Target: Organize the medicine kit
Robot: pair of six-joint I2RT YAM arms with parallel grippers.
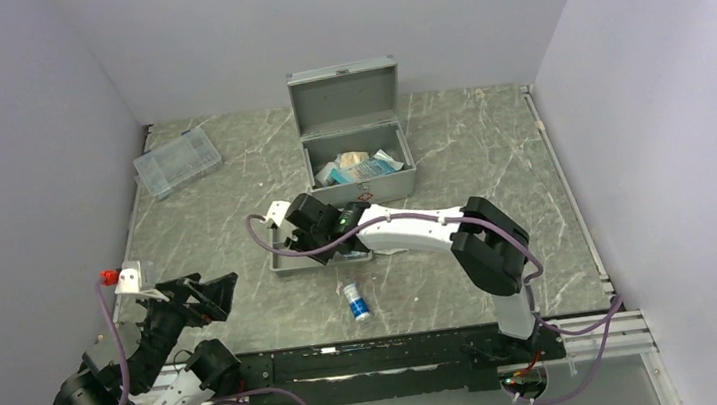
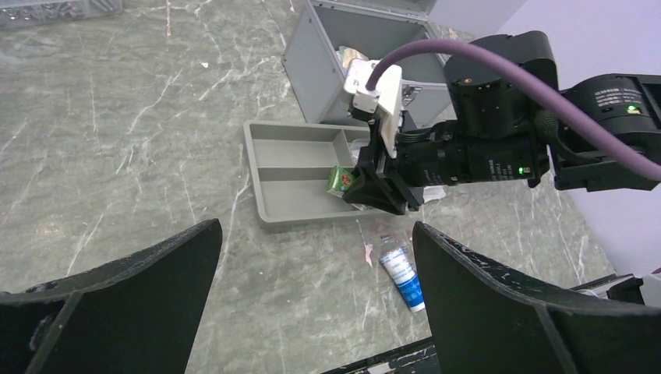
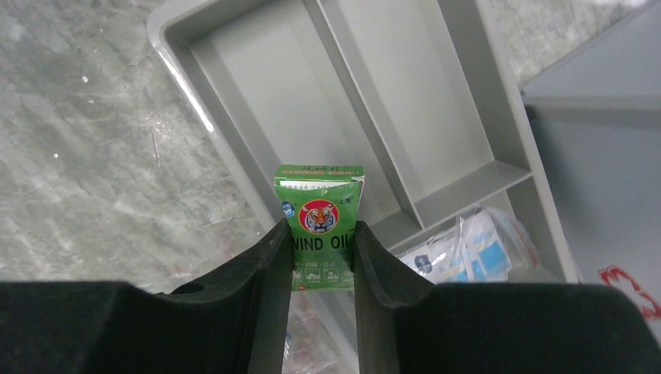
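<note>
One item in hand: right fingers (image 3: 274, 253) half-closed on small green box (image 3: 319, 206) over grey tray (image 3: 257, 93), near open medicine kit (image 1: 344, 98) at tabletop's back. Left fingers (image 2: 156, 273) wide apart, empty. Next, likely: lower box into compartment, release.

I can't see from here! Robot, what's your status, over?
Right fingers shut on green oil box, over grey tray. Left fingers open, empty. Medicine kit lid up. Blue tube lying loose, not blocking.
</note>
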